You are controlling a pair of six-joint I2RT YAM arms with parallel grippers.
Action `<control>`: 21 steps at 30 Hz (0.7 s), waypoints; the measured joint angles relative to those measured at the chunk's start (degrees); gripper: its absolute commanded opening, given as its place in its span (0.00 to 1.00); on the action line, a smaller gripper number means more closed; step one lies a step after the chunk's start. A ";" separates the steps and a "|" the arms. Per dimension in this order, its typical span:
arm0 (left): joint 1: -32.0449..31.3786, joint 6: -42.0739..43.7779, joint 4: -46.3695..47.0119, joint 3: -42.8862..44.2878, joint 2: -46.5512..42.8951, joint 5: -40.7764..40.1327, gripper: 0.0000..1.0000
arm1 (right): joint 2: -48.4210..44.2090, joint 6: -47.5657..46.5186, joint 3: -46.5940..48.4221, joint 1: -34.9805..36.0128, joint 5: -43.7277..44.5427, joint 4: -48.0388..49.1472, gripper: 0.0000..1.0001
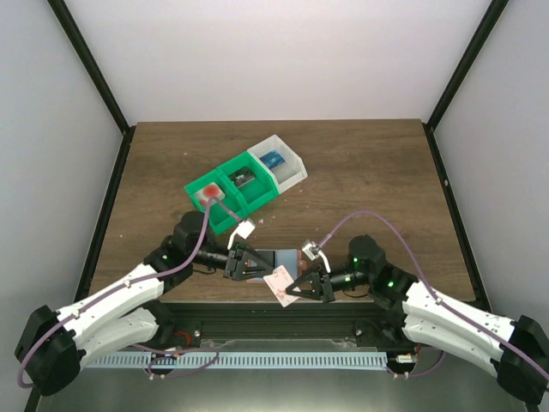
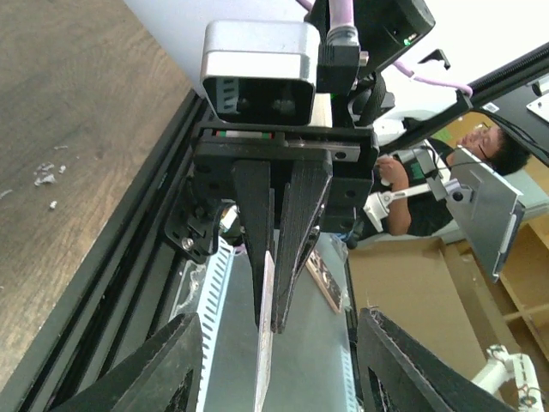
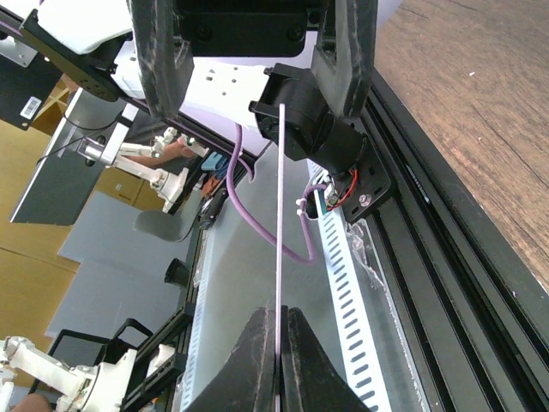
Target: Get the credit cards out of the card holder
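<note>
My right gripper (image 1: pixel 292 293) (image 3: pixel 280 313) is shut on a thin pale card (image 3: pixel 280 215) that both wrist views show edge-on (image 2: pixel 264 352). The card reaches in between the wide-apart fingers (image 3: pixel 159 60) of my open left gripper (image 1: pixel 256 267) (image 2: pixel 279 319), which does not touch it. Both grippers meet over the table's near edge. Between them in the top view lies what is seemingly the open card holder, blue-grey inside (image 1: pixel 273 257), with a salmon-brown bit at its right end. A whitish-pink flat piece (image 1: pixel 279 286) sits at my right fingertips. It is the held card.
A green-and-white three-compartment bin (image 1: pixel 230 199) stands behind the left arm, with a red block (image 1: pixel 208 192), a black block (image 1: pixel 241 179) and a blue block (image 1: pixel 274 159) in it. Black frame rails (image 3: pixel 446 223) run along the table's near edge. A brownish patterned flat piece (image 2: pixel 324 279) shows beside the right fingers.
</note>
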 measured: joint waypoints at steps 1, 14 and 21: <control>0.00 0.07 0.07 -0.02 0.46 0.76 0.50 | 0.15 -0.02 0.00 0.00 -0.04 0.17 0.01; -0.42 0.96 2.21 -1.18 4.46 5.03 0.00 | 2.49 -0.02 0.11 0.02 -0.90 1.57 0.09; -0.39 1.86 1.97 -1.16 3.54 4.20 0.00 | 1.42 -0.48 0.17 0.00 2.40 0.76 0.61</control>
